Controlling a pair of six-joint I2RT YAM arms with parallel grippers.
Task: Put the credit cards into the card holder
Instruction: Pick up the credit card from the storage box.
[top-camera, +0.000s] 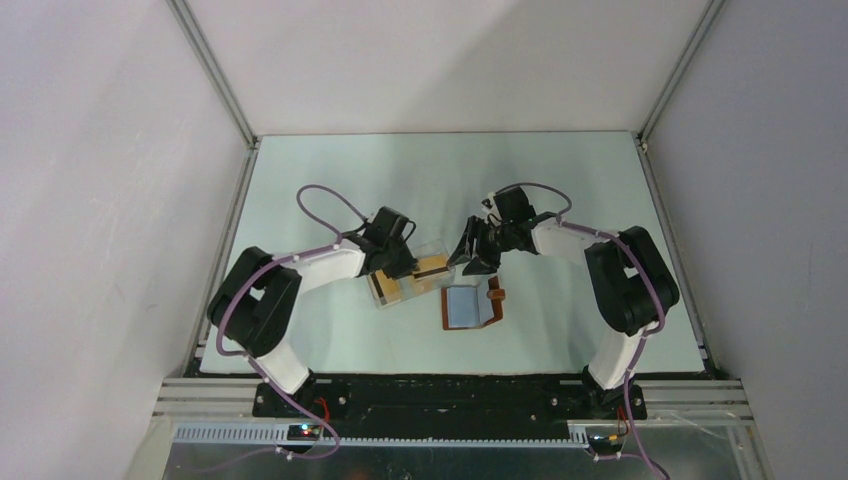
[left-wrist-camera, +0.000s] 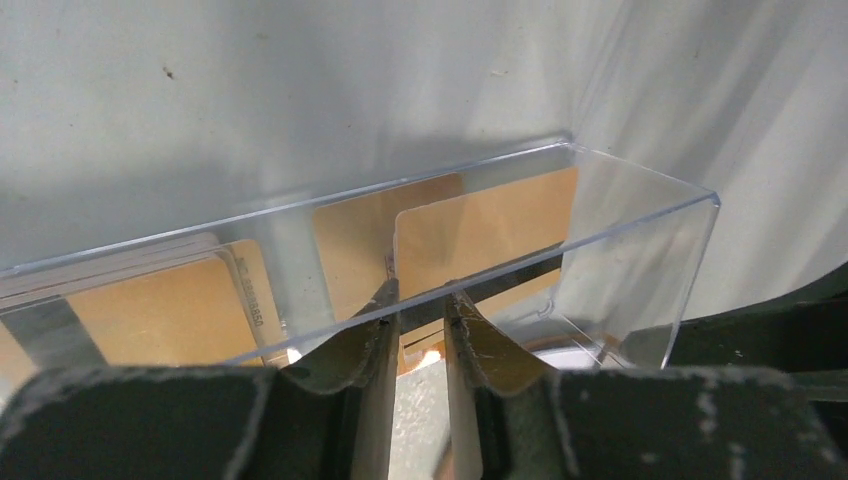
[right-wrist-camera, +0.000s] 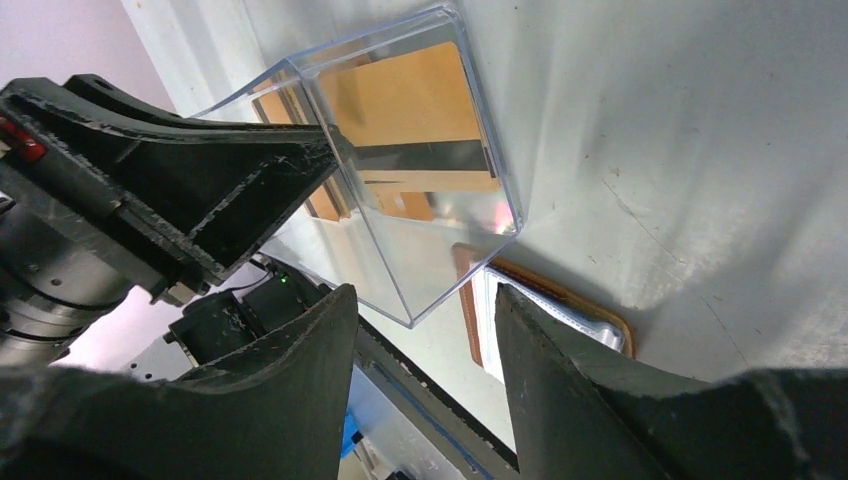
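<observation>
Several orange-gold credit cards (top-camera: 432, 268) lie and lean inside a clear plastic box (top-camera: 385, 292). My left gripper (top-camera: 398, 262) reaches down into that box. In the left wrist view its jaws (left-wrist-camera: 420, 295) stand a narrow gap apart, with a thin orange edge along the left finger and cards (left-wrist-camera: 490, 230) just beyond the tips. The card holder (top-camera: 470, 307) lies open near the box, brown outside and grey-blue inside. My right gripper (top-camera: 468, 255) hovers open at the box's right end. In its wrist view the box corner (right-wrist-camera: 440, 250) shows between its fingertips (right-wrist-camera: 422, 292), with the card holder (right-wrist-camera: 560, 310) beyond.
The holder's snap tab (top-camera: 497, 293) sticks out on its right side. The left arm's gripper body (right-wrist-camera: 200, 190) sits close beside the right gripper, over the box. Metal frame rails (top-camera: 225, 240) border the table on both sides.
</observation>
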